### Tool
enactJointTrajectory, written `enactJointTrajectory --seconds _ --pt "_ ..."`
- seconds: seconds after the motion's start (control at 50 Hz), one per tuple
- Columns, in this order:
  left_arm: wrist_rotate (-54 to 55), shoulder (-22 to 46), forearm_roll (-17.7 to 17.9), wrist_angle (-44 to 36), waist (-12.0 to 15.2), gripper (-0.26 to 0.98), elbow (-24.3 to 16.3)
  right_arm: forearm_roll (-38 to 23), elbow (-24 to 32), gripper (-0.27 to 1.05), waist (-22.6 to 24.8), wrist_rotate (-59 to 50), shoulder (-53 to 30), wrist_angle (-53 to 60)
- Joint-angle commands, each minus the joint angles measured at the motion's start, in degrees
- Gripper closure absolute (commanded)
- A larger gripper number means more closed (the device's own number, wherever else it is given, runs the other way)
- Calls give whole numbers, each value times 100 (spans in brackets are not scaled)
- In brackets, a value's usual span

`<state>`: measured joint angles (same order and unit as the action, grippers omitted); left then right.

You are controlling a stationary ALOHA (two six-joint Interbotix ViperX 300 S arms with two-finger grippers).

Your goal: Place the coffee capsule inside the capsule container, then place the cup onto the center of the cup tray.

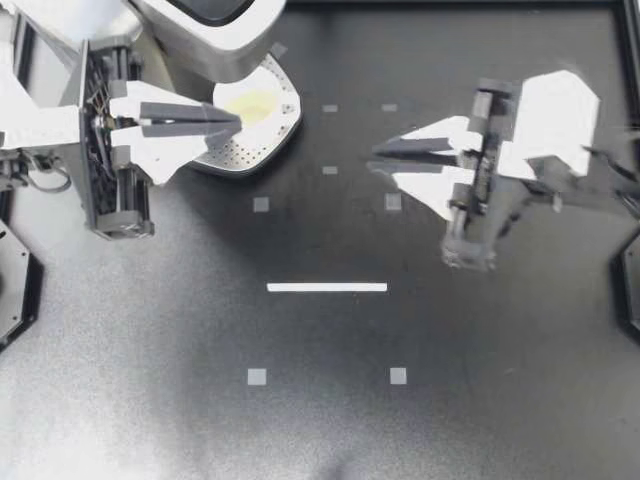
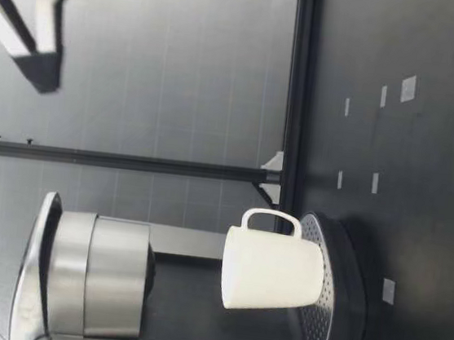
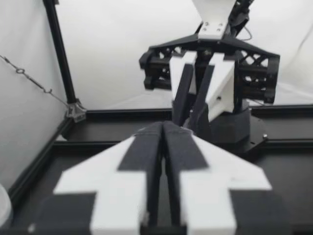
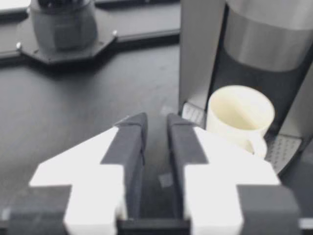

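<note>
Surface (image 1: 320, 430): dark, matte, edged by a black rail (image 2: 299, 80). Lying on it:
- one white tape strip (image 1: 327, 287) near the middle
- small grey square markers (image 1: 257, 377) spaced around the strip
- a coffee machine (image 1: 205, 35) at a left-side corner, with its perforated cup tray (image 1: 245, 155) low on the surface

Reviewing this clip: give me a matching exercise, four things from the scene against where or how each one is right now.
Things
1. white ceramic cup
2. left gripper
3. right gripper
4. white tape strip

Places or states
A. flat on the middle of the black table
B. upright on the perforated metal tray
C. empty, over bare table, away from the tray
D. shut and empty, high above the cup's level

Pairs: 1-B; 2-D; 3-C; 4-A
</note>
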<state>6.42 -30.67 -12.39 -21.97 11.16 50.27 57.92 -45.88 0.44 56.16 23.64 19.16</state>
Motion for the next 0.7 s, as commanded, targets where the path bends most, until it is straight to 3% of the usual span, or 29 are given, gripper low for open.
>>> enactJointTrajectory --seconds 0.0,0.18,0.68 --pt "-9 0 9 -114 -9 63 -53 -18 9 56 114 -44 185 202" --pt "-18 141 9 -264 -9 63 -18 -79 -132 64 176 -352 360 290" --pt "-26 272 9 -527 -9 63 26 -334 -185 64 167 -501 457 378"
